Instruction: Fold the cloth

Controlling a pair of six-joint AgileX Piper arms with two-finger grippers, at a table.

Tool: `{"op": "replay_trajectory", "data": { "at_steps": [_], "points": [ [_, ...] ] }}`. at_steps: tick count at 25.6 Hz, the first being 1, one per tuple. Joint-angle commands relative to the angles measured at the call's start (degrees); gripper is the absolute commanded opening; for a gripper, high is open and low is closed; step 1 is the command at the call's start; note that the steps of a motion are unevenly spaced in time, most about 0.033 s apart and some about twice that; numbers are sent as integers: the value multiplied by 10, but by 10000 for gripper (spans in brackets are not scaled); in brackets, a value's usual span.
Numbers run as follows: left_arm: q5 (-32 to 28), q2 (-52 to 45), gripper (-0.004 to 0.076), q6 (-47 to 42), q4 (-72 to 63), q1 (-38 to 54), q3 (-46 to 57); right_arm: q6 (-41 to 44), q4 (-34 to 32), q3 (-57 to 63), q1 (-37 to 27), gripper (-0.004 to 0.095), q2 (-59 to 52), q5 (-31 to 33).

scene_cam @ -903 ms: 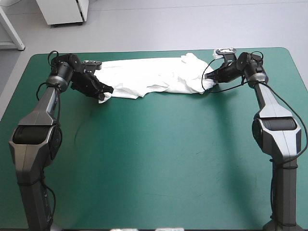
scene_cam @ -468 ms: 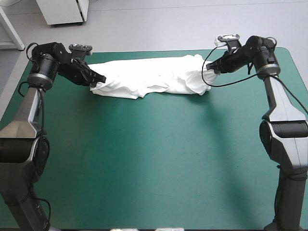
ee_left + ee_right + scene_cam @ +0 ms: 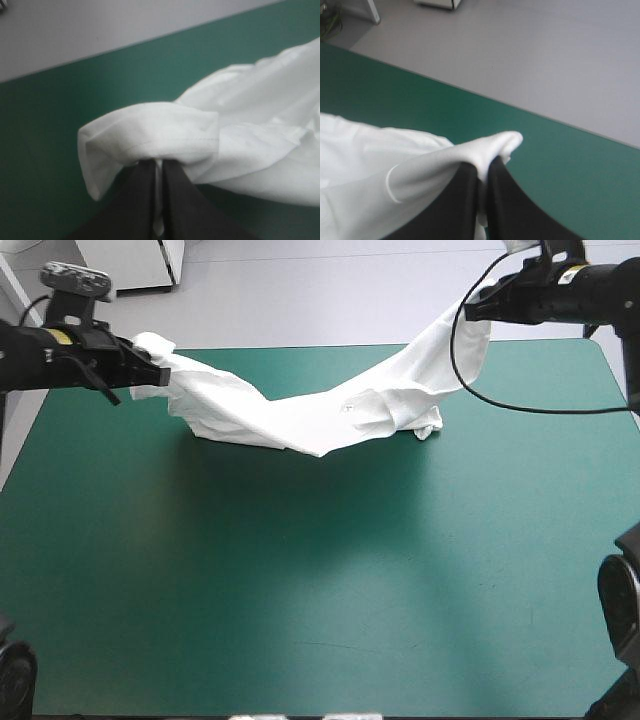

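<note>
The left hand [image 3: 152,368], above the tabletop's far left corner, and the right hand [image 3: 472,308], higher and just beyond the far edge toward the right corner, are each pinched all but shut on a bunched end of the white T-shirt [image 3: 300,420]. The shirt sags between them, and its low middle seems to brush the teal-green tabletop [image 3: 320,600] near the far edge. To lift well, I'd level the hands and draw them apart until the sag clears, gently enough that neither end slips. I can read no print or label.
</note>
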Motion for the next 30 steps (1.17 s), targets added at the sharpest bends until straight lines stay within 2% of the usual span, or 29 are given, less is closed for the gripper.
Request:
{"op": "replay_trajectory", "data": {
  "at_steps": [1,9,15,20,21,25,30],
  "points": [
    [-64,-83,-9,-2,-7,-2,-15,-2,13,-20,-5,-13,-86,-68],
    [-122,-179,-9,0,-6,-2,-44,-2,13,-20,-5,-13,-199,-107],
    [-149,-195,-9,0,-19,-2,-146,-2,22,-20,-3,-13,-254,-122],
    [-154,-196,-9,0,-43,-2,-193,-2,26,-20,-3,-13,-288,-119],
    [-151,-199,-9,0,-49,-2,-194,-2,30,-20,-3,-13,-295,-118],
    [-78,-202,-9,-23,-55,-2,-170,-2,32,-18,-3,-13,-319,-82],
    [-61,-199,-9,-32,-46,-2,-70,2,30,78,-3,-13,-312,-61]
  ]
}}
